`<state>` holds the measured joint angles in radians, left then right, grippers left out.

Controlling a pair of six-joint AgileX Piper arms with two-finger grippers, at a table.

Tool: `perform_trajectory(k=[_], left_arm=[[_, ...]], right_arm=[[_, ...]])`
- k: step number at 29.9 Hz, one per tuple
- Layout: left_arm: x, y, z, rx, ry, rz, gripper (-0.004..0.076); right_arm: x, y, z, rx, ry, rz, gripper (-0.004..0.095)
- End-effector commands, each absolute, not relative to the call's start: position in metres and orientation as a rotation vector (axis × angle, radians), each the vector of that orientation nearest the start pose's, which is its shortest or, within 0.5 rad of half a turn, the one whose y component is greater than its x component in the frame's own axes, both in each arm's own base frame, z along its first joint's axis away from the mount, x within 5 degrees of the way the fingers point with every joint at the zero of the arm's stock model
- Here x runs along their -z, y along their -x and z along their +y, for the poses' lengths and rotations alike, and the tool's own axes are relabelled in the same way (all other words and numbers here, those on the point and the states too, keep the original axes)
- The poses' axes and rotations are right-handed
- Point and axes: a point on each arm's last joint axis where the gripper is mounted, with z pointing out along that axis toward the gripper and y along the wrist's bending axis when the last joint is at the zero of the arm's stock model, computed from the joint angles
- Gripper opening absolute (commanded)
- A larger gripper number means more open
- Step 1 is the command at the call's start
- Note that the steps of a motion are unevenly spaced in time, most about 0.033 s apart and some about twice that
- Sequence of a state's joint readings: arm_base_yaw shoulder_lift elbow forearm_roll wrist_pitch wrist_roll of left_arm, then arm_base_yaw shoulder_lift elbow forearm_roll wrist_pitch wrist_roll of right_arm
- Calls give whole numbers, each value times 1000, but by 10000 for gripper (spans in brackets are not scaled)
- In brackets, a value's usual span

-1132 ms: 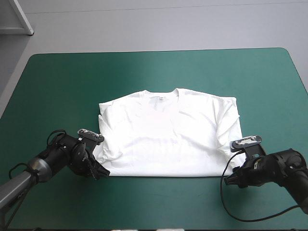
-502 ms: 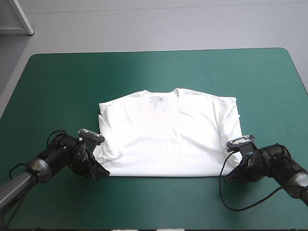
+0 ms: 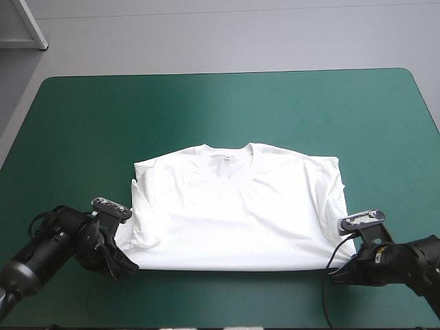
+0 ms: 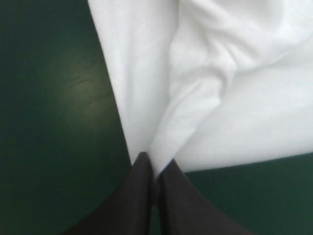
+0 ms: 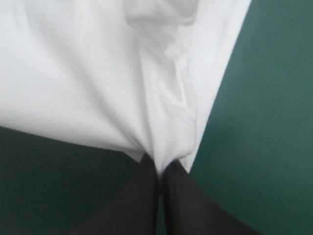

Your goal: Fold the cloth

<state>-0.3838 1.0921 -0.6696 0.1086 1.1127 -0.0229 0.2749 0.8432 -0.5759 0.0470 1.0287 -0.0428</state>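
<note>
The white T-shirt (image 3: 234,206) lies spread on the teal-green cover, collar toward the far edge, sleeves folded in. Its near hem is raised a little, with a shadow under it. My left gripper (image 3: 127,265) is shut on the T-shirt at the near left corner; in the left wrist view the cloth (image 4: 205,98) pinches into the black fingers (image 4: 139,196). My right gripper (image 3: 338,271) is shut on the T-shirt at the near right corner, and the cloth (image 5: 122,83) gathers in folds at its fingertips (image 5: 159,169).
Bare teal-green cover (image 3: 220,110) runs all around the shirt, with wide room toward the far edge. A white frame (image 3: 24,31) stands beyond the table's far left corner.
The right gripper has shut on the near right corner. Both grippers have drawn back toward the near edge, the hem lifting, and the shirt has slid slightly toward them.
</note>
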Motion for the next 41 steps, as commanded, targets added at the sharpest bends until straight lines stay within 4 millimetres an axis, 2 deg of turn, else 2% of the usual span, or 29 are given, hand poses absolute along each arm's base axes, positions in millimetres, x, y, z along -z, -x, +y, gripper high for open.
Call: perform_trajectory(k=[1,6,11,14,17,19,22,27,33,37,41], left_arm=[[-264,-143,-47,-113,-588,2850,19],[-297,-159,-53,-65,-552,2698,19],[-324,-193,-68,-21,-528,2538,19],[-332,-218,-77,-37,-531,2487,19],[-336,-245,-80,-136,-516,2470,19],[-337,-264,-78,-247,-486,2451,20],[-339,-286,-73,-290,-449,2432,20],[-333,-317,-65,-255,-384,2401,19],[-304,-343,-79,-141,-400,2415,19],[-282,-357,-84,-131,-425,2435,19],[-272,-363,-85,-143,-441,2443,19]], right_arm=[[-273,-112,35,-124,405,2659,-18],[-303,-118,37,-147,393,2550,-17],[-338,-138,38,-90,389,2414,-18],[-345,-162,43,-55,399,2389,-18],[-346,-191,48,-9,422,2340,-17],[-345,-213,51,5,422,2325,-18],[-344,-245,52,-12,422,2326,-18],[-336,-294,44,-42,387,2346,-18],[-321,-337,45,-115,382,2375,-18],[-311,-358,47,-112,390,2383,-18],[-304,-371,44,-109,378,2400,-18]])
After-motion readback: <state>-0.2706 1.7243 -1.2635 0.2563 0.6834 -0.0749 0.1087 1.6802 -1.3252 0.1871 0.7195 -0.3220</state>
